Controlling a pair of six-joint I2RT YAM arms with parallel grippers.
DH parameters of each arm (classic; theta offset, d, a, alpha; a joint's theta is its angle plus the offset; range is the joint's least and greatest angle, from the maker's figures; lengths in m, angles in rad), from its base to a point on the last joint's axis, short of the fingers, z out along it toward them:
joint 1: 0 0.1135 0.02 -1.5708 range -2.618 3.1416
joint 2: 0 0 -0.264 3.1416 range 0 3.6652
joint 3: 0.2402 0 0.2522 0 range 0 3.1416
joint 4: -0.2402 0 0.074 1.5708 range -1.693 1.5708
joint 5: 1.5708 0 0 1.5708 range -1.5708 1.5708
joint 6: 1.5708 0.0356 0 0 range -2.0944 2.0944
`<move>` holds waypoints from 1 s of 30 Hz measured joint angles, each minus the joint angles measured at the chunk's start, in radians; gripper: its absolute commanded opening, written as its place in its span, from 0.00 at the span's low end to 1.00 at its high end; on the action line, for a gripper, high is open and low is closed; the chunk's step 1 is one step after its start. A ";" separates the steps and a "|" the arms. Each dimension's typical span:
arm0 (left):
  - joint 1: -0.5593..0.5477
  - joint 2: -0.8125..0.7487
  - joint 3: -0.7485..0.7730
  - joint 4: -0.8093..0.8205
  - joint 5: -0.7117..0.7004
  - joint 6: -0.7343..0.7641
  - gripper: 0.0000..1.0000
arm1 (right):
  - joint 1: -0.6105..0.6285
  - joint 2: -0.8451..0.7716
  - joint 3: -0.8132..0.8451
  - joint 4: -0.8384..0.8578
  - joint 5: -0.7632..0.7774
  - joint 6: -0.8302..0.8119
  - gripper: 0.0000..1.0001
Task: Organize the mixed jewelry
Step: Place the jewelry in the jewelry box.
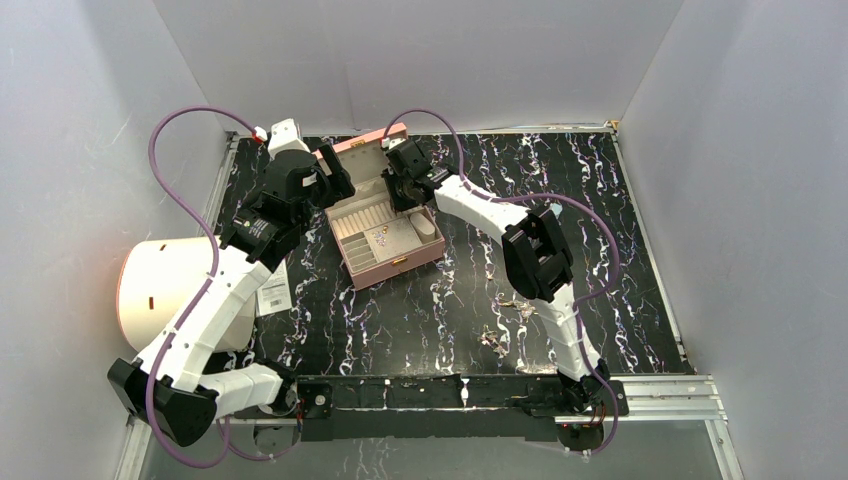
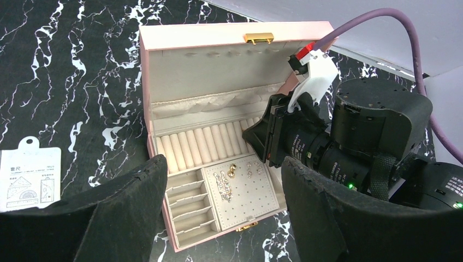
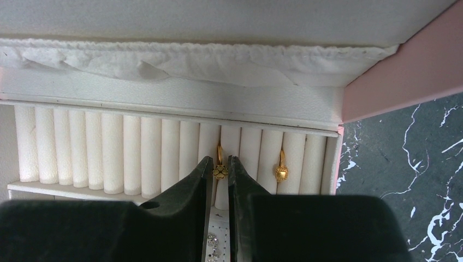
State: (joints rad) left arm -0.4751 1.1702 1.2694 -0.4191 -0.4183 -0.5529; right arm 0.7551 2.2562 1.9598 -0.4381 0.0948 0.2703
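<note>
Sitting in the ring rolls of the open pink box: gold flower ring | right gripper nearly closed, fingers flanking its charm, cannot tell whether it pinches | second gold ring further right in the rolls | left gripper spread wide above the box, holding nothing | loose pieces on the counter, well apart from the box's front
</note>
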 measured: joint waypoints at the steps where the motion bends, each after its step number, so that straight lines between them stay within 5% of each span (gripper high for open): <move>1: 0.000 0.000 0.000 0.000 0.000 -0.001 0.74 | 0.000 0.002 0.000 0.000 -0.001 -0.002 0.24; 12: 0.000 0.000 -0.002 0.000 0.008 -0.011 0.74 | 0.004 0.026 0.036 -0.023 0.007 -0.005 0.25; 20: 0.000 0.001 -0.003 0.000 0.013 -0.016 0.74 | 0.006 0.042 0.079 -0.058 0.006 0.015 0.41; 30: 0.000 0.001 -0.003 0.000 0.016 -0.021 0.74 | 0.008 0.041 0.088 -0.071 0.012 0.019 0.28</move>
State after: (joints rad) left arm -0.4751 1.1709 1.2667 -0.4187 -0.4019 -0.5735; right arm 0.7631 2.2974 2.0480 -0.5087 0.1066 0.2897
